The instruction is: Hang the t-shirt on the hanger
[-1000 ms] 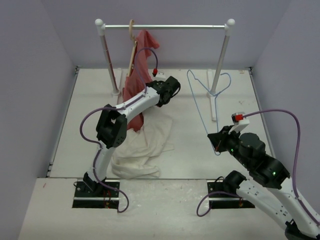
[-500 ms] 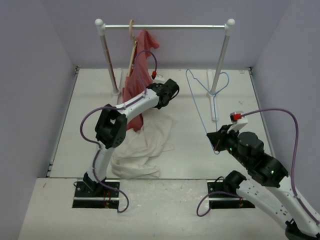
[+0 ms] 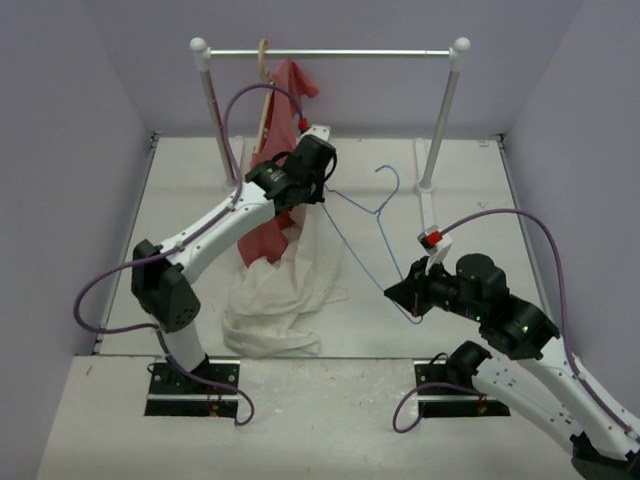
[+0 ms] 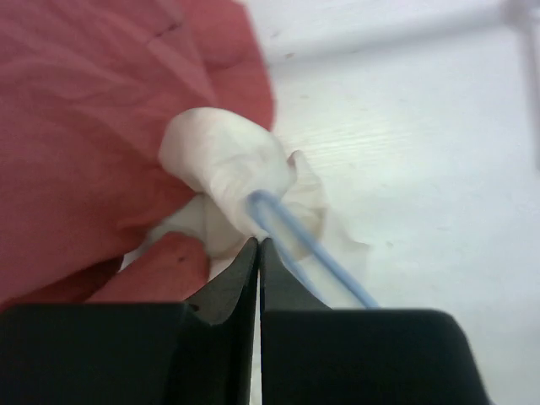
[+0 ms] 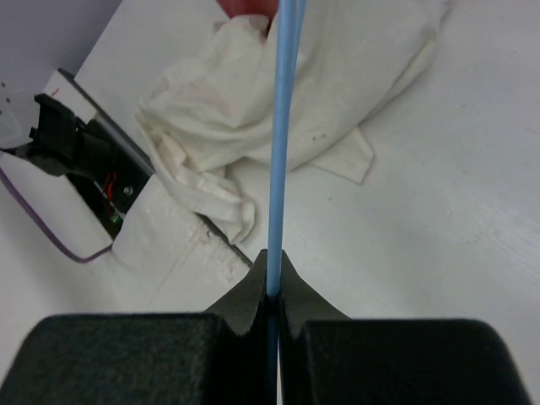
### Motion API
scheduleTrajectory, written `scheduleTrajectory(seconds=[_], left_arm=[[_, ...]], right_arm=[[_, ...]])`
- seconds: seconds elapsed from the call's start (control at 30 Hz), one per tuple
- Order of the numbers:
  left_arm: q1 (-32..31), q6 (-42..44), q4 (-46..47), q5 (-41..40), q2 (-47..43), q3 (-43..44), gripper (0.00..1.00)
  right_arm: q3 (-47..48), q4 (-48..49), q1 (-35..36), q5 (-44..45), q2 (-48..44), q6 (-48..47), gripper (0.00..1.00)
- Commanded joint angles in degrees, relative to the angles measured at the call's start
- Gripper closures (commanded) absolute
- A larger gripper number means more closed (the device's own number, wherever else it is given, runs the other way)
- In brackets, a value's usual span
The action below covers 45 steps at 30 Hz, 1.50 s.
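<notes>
The cream t-shirt (image 3: 280, 300) lies crumpled at the near left of the table, with one edge drawn up to my left gripper (image 3: 322, 197). In the left wrist view that gripper (image 4: 258, 243) is shut on a fold of the t-shirt (image 4: 228, 164), and the light-blue hanger (image 4: 295, 236) runs into the fold. The hanger (image 3: 365, 250) slants from that fold down to my right gripper (image 3: 402, 298), its hook pointing toward the rack. In the right wrist view the gripper (image 5: 272, 253) is shut on the hanger wire (image 5: 283, 126), with the t-shirt (image 5: 253, 84) beyond it.
A clothes rack (image 3: 330, 53) stands at the back, its right post (image 3: 440, 120) behind the hanger. A red garment (image 3: 285, 110) hangs from it on a wooden hanger (image 3: 263, 100), right behind my left gripper. Purple walls close in the table on three sides.
My left gripper has shut on the t-shirt and lifted its edge. The right gripper moved left, swinging the hanger away from the rack post so its far end meets the raised cloth.
</notes>
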Motion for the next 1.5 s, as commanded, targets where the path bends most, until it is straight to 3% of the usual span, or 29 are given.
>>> scheduleTrajectory(seconds=[0.0, 0.2, 0.37, 0.5, 0.7, 0.87, 1.07, 1.2, 1.3, 1.47], left_arm=[[-0.34, 6.66, 3.89, 12.0, -9.37, -1.21, 1.0], [0.27, 8.17, 1.04, 10.68, -11.97, -2.87, 1.0], [0.27, 10.88, 3.48, 20.41, -12.88, -6.23, 1.0], [0.27, 11.59, 3.75, 20.76, -13.68, -7.73, 1.0], [0.1, 7.32, 3.67, 20.94, -15.92, -7.02, 1.0], [0.1, 2.24, 3.61, 13.51, -18.62, -6.41, 1.0], [0.1, -3.77, 4.81, 4.0, -20.65, -5.35, 1.0], [0.01, -5.02, 7.02, 8.16, -19.28, -2.37, 1.0], [-0.41, -5.35, 7.37, 8.64, -17.23, -0.15, 1.0], [-0.43, -4.86, 5.22, 4.91, -14.9, 3.33, 1.0]], right_arm=[[-0.46, -1.24, 0.32, -12.63, -3.63, -0.62, 1.0], [2.76, -5.49, 0.32, -12.97, -4.87, -0.49, 1.0], [2.68, -4.13, 0.24, -16.24, -3.69, -2.03, 1.0], [2.86, -3.98, 0.24, -16.27, -4.72, -2.4, 1.0], [0.57, 5.74, 0.32, -9.69, -3.53, 5.95, 1.0], [2.25, 5.66, 0.26, 6.09, -0.2, 8.4, 1.0], [3.24, 6.33, 0.27, 15.76, -1.61, 11.91, 1.0], [1.97, 10.19, 0.32, 13.99, -3.74, 12.07, 1.0], [2.46, 14.72, 0.32, 4.84, -2.22, 10.12, 1.0], [3.33, 11.35, 0.31, -9.31, 2.0, 9.66, 1.0]])
